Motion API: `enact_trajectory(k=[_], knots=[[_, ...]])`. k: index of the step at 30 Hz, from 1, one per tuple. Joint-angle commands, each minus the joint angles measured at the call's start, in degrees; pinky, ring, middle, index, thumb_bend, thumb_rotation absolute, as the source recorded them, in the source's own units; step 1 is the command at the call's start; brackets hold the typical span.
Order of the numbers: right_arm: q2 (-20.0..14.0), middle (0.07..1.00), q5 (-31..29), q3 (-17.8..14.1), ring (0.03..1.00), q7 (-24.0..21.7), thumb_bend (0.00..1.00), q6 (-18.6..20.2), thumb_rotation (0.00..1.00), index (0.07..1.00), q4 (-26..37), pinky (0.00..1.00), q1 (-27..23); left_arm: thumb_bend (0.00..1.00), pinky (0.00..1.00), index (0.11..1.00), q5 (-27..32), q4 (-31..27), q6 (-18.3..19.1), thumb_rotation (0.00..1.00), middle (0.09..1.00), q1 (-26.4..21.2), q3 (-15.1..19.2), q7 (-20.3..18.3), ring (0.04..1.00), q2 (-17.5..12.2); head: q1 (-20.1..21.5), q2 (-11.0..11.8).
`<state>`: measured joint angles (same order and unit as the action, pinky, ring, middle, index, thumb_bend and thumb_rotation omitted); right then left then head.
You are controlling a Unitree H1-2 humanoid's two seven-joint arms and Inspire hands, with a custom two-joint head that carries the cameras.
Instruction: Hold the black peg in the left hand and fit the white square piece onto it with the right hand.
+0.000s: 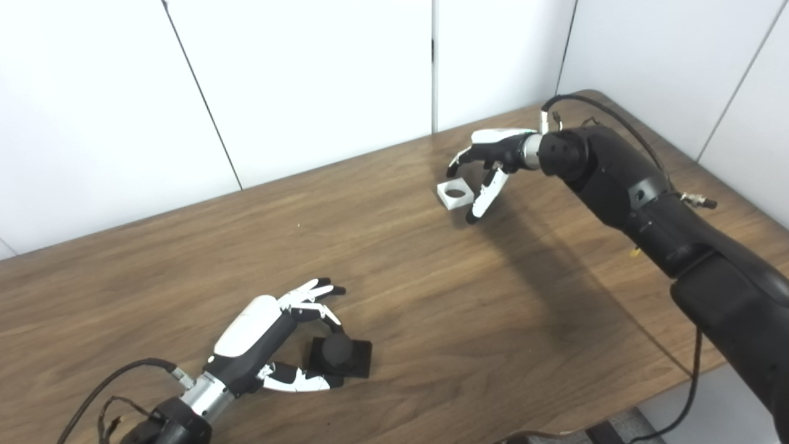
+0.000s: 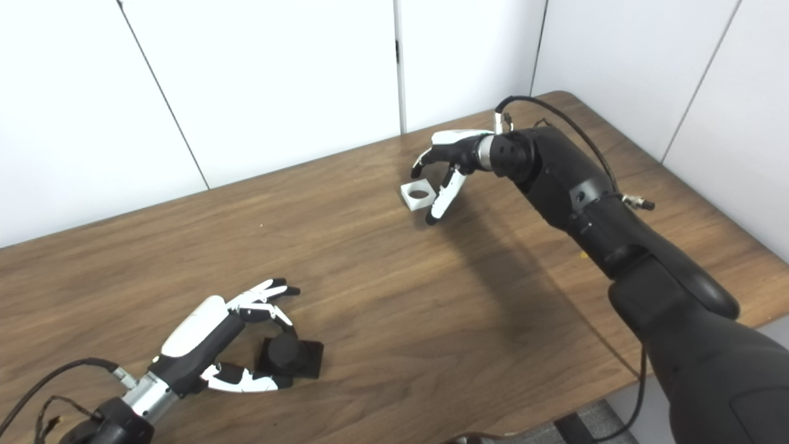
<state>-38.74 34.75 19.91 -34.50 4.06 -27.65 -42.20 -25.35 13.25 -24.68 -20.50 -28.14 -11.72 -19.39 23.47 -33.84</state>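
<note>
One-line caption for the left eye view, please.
Both hands open on the table: left hand around black peg, right hand beside white square piece.

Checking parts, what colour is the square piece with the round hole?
White; the square piece shows best in the left eye view.

Wooden bench (image 2: 382, 296), brown grain, set against white wall panels (image 2: 277, 80).

Black peg (image 2: 285, 353): round post upright on a square black base, resting on the bench near the front left.

Left hand (image 2: 216, 345): fingers spread above the peg, thumb low beside its base; actual contact cannot be told.

White square piece (image 2: 418, 195): flat on the bench toward the far side, round hole in its middle.

Right hand (image 2: 450, 161): fingers apart, arched over and just beside the white piece, thumb pointing down beside it.

Black cable (image 2: 555, 117) loops along the right arm.
</note>
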Motion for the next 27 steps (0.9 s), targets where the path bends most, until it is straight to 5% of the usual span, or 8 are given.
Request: enact_trajectory(k=[1, 27], knots=[[-0.3, 0.949, 0.4, -0.2, 0.953, 2.2, 0.86, -0.6, 0.35, 0.849, -0.4, 0.86, -1.9, 0.52, 0.92, 0.492, -4.3, 1.5, 2.7, 0.07, 0.898, 2.1, -0.9, -3.2, 0.966, -2.7, -0.1, -0.1], [3.8, 0.926, 3.0, 2.9, 0.947, 14.5, 0.78, -6.3, 0.40, 0.763, -9.9, 0.86, -1.8, 0.52, 0.92, 0.492, -4.4, -1.1, 4.5, 0.07, 0.901, 2.9, -0.9, -3.8, 0.965, -3.4, -1.6, -1.1]])
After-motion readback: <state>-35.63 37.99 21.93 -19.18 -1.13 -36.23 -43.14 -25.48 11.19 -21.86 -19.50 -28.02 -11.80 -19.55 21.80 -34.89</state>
